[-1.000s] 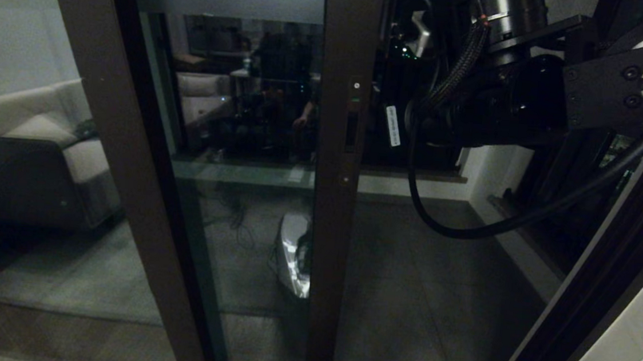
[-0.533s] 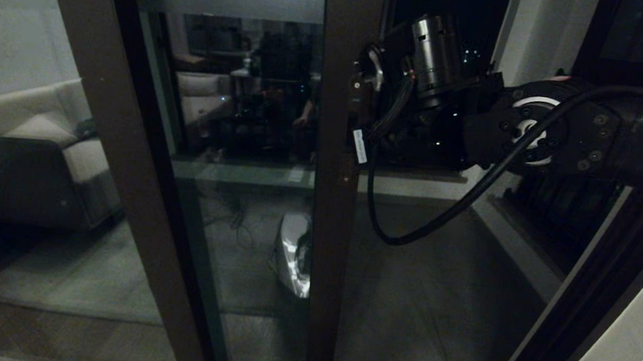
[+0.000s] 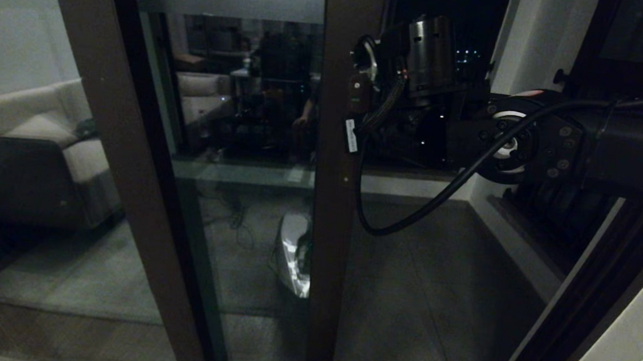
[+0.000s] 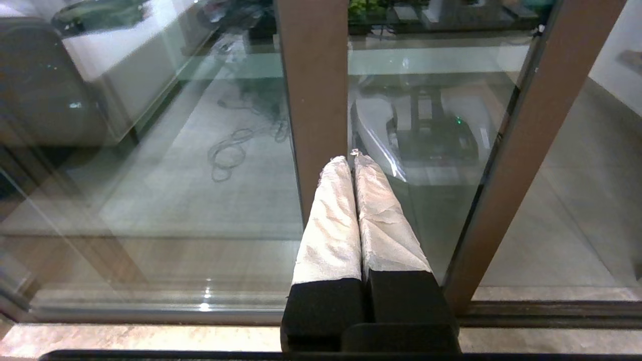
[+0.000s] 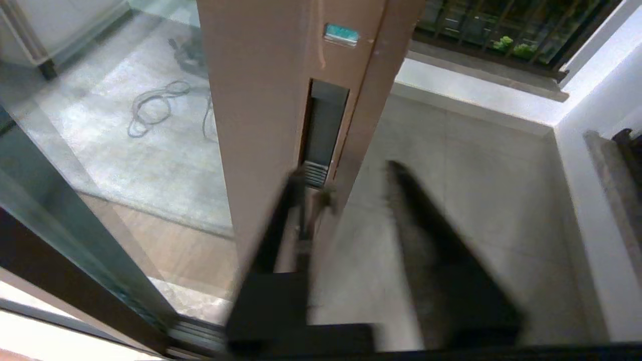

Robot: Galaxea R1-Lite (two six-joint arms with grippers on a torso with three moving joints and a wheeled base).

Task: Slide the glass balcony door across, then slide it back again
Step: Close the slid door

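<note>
The right gripper (image 5: 346, 175), fingers spread wide, is held at the brown-framed glass balcony door's (image 5: 261, 100) dark recessed handle (image 5: 323, 128); the left gripper (image 4: 353, 160), fingers pressed together, is parked near that door.

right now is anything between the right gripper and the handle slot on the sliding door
Nothing visible. The right gripper is open at the stile of the glass balcony door, one finger by the recessed handle, the other over the bare balcony floor. The left gripper is shut, low down.

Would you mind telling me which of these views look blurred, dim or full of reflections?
Head view: dim, with room reflections across the glass balcony door. Right wrist view: bright, but the open right gripper is motion-smeared. Left wrist view: sharp on the shut left gripper, with reflections on the glass.
</note>
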